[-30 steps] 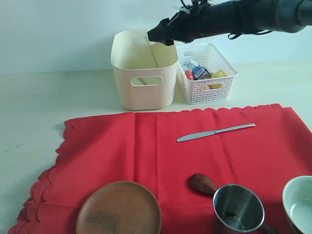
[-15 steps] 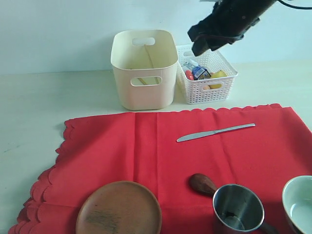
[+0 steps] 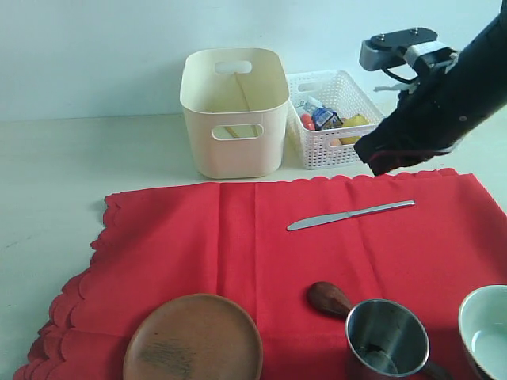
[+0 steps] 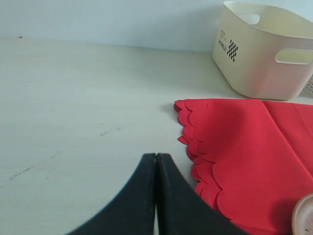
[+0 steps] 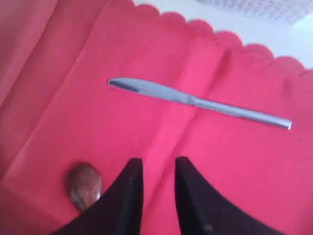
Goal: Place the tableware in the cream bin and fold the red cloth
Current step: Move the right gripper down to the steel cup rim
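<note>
- With the right gripper (image 5: 157,165): swung off the top of the cream bin (image 3: 234,154), past the white lattice basket (image 3: 333,127), and down over the far right part of the red cloth (image 3: 198,237).
- Narrowed in the fingers on the way, yet apart by a slim gap, with nothing between.
- Just ahead of those fingertips in the wrist view: the silver knife (image 3: 351,214), flat on the cloth, blade pointing left, untouched.
- Inside the bin, seemingly, the light wooden chopsticks (image 3: 249,93): only a thin pale line against the inner wall, so hard to be sure.
- Likely meaning for the task: one drop finished, knife lined up as the next pick.
- Yet to clear from the near edge of the cloth, left to right: round brown wooden plate (image 3: 194,340), dark brown wooden spoon (image 3: 329,298), shiny steel cup (image 3: 386,339) just beside the spoon, pale green-white bowl (image 3: 485,332) cut off by the frame.
- With the left gripper (image 4: 155,157): pressed fully together, empty, well above the bare table (image 4: 73,98) left of the cloth's scalloped edge.
- No folding sensible until the cloth lies bare.
- Called for at the knife: a low, square approach, as thin flat metal probably slips easily.
</note>
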You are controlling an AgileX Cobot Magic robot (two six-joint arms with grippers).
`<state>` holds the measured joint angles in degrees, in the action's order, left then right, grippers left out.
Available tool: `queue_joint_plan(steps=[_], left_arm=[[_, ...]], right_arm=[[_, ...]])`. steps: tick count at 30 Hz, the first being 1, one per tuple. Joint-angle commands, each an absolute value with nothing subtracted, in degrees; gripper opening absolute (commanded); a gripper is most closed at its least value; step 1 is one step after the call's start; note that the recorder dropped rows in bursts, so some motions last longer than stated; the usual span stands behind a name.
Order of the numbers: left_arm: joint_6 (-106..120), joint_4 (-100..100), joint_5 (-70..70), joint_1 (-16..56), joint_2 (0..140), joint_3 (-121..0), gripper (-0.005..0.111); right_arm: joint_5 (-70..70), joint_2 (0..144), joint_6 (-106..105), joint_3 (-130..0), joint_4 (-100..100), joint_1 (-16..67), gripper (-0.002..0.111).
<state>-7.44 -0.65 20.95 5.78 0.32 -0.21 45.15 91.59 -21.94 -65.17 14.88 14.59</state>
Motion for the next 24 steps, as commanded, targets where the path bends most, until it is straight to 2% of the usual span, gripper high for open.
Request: queue_joint_plan(steps=[1,10,24], left_arm=[[-7.5,-0.7,20.5,5.6,0.0,0.0,0.000],[-7.5,-0.7,20.5,5.6,0.0,0.0,0.000],[-7.5,-0.7,20.5,5.6,0.0,0.0,0.000]], right_arm=[[52.4,90.6,-22.4,-64.4,15.0,14.7,0.023],[55.3,90.8,-23.2,-59.7,16.7,14.7,0.023],[62.4,90.8,-24.0,-59.3,15.7,15.1,0.023]])
